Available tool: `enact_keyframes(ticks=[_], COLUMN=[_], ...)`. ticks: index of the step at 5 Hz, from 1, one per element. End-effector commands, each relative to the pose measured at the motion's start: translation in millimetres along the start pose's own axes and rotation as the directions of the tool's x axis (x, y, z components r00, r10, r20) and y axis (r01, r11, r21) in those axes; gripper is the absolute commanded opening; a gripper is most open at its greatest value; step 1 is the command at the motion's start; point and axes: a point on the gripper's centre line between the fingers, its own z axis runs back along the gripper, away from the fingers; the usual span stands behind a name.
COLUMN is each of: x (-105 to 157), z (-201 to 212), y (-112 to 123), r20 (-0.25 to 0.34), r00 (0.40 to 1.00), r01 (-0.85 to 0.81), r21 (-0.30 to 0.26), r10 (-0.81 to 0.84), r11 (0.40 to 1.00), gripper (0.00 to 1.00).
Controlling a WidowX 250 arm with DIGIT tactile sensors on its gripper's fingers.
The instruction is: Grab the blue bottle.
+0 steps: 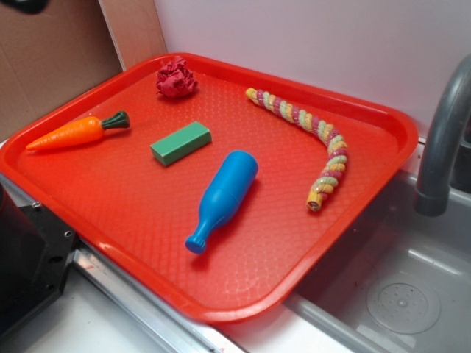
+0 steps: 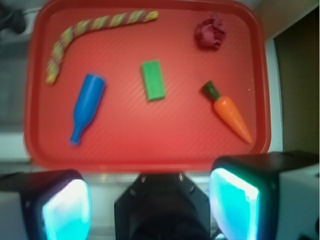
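On the red plastic tray (image 2: 150, 150), the smooth bright-blue plastic toy bottle (image 2: 88, 107) lies flat, ahead-left of the gripper (image 2: 150, 205). Long axis runs diagonally, cap toward the gripper's side. Gripper's two pads (image 2: 67, 210) spread wide, empty, well apart from bottle.

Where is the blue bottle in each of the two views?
Exterior: the blue bottle lies on the red tray, centre-right, cap toward the camera.
Wrist: the bottle lies left of centre, cap toward the lower left.
Shared landmark: the green block beside it.
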Motion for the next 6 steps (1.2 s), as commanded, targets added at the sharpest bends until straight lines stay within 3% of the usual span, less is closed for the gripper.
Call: enact_keyframes(ticks=[1, 2, 4, 6], x=[41.8, 33.7, -12.5, -14.3], z=[-7.4, -23.3, -32.0, -46.3], y=[-0.6, -36.3, -101.7, -106.8], r20=[0.022, -0.048, -0.069, -0.073], r00=[0.999, 0.992, 0.998, 0.997], r01=[-0.028, -0.116, 0.010, 0.034], r21=[-0.034, -0.016, -0.062, -0.051], r10=[0.029, 0.115, -0.014, -0.038], r11=[0.999, 0.993, 0.998, 0.998], gripper=[1.00, 1.00, 1.00, 1.00])
